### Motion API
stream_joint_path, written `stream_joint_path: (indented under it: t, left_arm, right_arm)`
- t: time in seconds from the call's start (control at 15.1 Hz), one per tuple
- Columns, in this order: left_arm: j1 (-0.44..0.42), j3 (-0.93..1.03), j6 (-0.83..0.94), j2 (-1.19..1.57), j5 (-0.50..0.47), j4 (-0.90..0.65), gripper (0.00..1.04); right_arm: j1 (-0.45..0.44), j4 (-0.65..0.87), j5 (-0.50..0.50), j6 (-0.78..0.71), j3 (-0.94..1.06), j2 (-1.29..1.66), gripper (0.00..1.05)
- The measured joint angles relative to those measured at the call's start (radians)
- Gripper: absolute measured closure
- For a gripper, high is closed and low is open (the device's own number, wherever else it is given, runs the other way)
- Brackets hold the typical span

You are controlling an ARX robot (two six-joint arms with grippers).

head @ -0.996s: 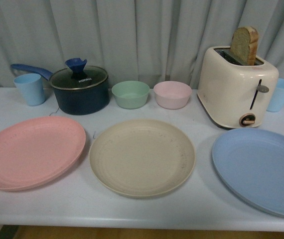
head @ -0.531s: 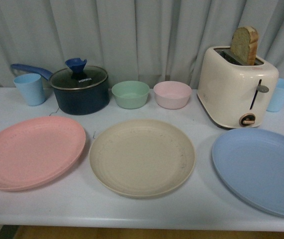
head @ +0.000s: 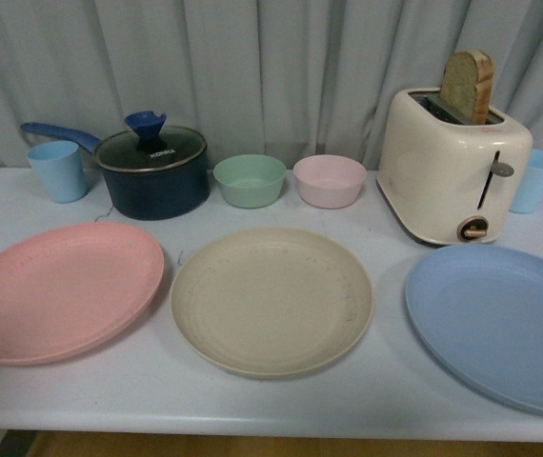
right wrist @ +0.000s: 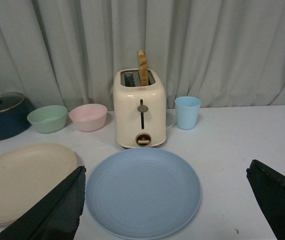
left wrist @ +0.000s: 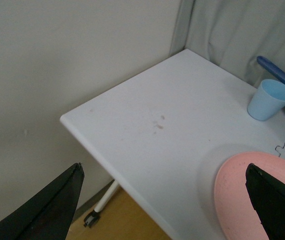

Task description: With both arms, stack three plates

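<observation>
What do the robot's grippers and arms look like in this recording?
Only the finger ends show, in the wrist views. The left gripper has two matte black, wedge-shaped fingers that taper to narrow tips. The right gripper has fingers of the same look. No cables, markings or arm links are visible, and the front view shows neither arm.

On the desk (head: pixel 386 390), front and centre: the middle plate (head: pixel 271 300). Just left of the middle plate, the left plate (head: pixel 60 290); right of it, with a gap, the right plate (head: pixel 495 324). Directly behind the middle plate, side by side, the left bowl (head: pixel 250 180) and the right bowl (head: pixel 330 181). Behind and left of it, the pot (head: pixel 152 176), then the left cup (head: pixel 58 169) further left. Behind and right of it, the toaster (head: pixel 452 176), with a bread slice (head: pixel 468 86) upright in the slot and the right cup (head: pixel 536 180) just beyond.
</observation>
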State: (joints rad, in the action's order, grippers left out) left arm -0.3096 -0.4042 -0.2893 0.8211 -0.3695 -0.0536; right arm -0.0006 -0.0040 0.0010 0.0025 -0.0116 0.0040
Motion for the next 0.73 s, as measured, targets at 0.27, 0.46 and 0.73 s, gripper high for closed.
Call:
stream_joint_path:
  t: [0.27,0.46,0.73]
  left_arm:
    - [-0.052,-0.092,0.098,0.222,0.136,-0.109,0.07]
    - [-0.061,-0.219,0.188,0.433,0.242,-0.133,0.07]
    - [0.002,-0.824,0.376,1.131,0.443,0.162,0.07]
  right_arm:
    - [0.000,0.000,0.000,0.000,0.000,0.000,0.06]
    - [0.000,0.000,0.000,0.000,0.000,0.000,0.06]
    - [0.000,0.000,0.000,0.000,0.000,0.000,0.06]
